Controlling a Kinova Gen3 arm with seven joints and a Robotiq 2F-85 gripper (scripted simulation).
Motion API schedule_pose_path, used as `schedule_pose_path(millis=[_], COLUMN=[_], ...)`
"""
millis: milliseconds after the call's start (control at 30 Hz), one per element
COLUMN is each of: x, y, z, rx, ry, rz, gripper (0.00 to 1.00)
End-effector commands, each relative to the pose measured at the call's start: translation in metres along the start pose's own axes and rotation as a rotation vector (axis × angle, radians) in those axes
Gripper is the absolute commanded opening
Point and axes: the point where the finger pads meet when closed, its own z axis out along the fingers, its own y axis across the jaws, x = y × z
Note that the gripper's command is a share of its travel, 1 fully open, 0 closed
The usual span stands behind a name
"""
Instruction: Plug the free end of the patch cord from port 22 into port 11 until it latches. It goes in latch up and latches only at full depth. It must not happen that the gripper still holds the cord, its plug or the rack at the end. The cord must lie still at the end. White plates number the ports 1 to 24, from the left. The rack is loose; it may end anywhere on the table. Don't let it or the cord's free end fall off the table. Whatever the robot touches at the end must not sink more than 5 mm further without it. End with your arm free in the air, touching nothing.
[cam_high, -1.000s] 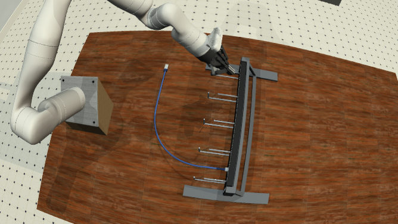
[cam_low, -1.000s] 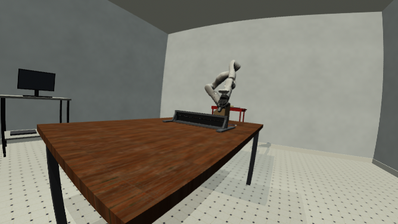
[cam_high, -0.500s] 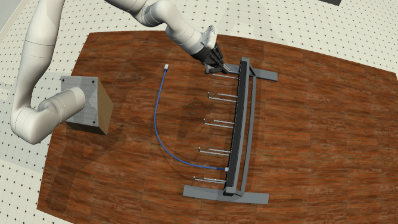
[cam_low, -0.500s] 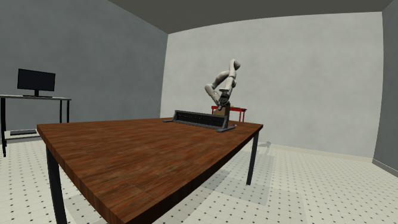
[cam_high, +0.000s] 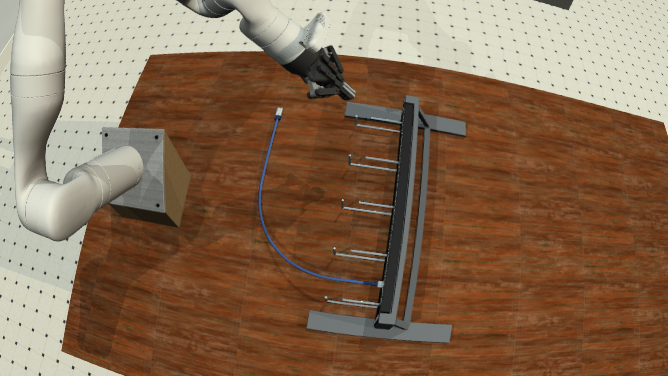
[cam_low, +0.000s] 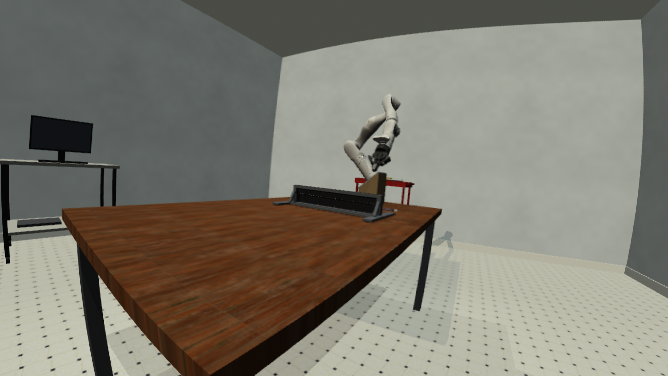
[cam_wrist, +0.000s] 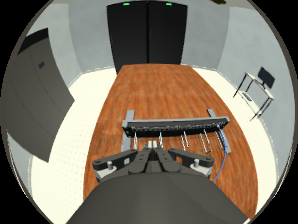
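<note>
The blue patch cord (cam_high: 260, 200) (cam_wrist: 225, 155) curves over the table (cam_high: 525, 225). One end is plugged into the rack (cam_high: 409, 150) (cam_low: 335, 201) (cam_wrist: 175, 125) near its lower end in the top view. The cord's free end, a clear plug (cam_high: 280, 113), lies at the upper left of the rack, apart from it. My gripper (cam_high: 350, 94) (cam_wrist: 152, 145) is shut and empty. It hangs near the rack's upper foot in the top view, to the right of the free plug and clear of it. The port numbers and the plug's latch side are too small to read.
Several pairs of thin cable-guide rods (cam_high: 370, 166) stick out from the rack's front toward the cord side. The rack's flat feet (cam_high: 325, 320) (cam_high: 450, 126) reach out at both ends. The robot's base block (cam_high: 177, 182) stands left of the cord. The table's edge runs behind the gripper.
</note>
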Motion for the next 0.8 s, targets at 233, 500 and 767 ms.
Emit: schedule_pose_path(millis=[233,500,767], x=[0.008,0.008,0.007], y=[-0.008,0.000,0.024], z=[-0.028,-0.027,-0.027], rx=[0.028,0.028,0.028], ry=[0.015,0.015,0.015], rz=[0.006,0.006,0.006], gripper=[0.00,0.00,0.00])
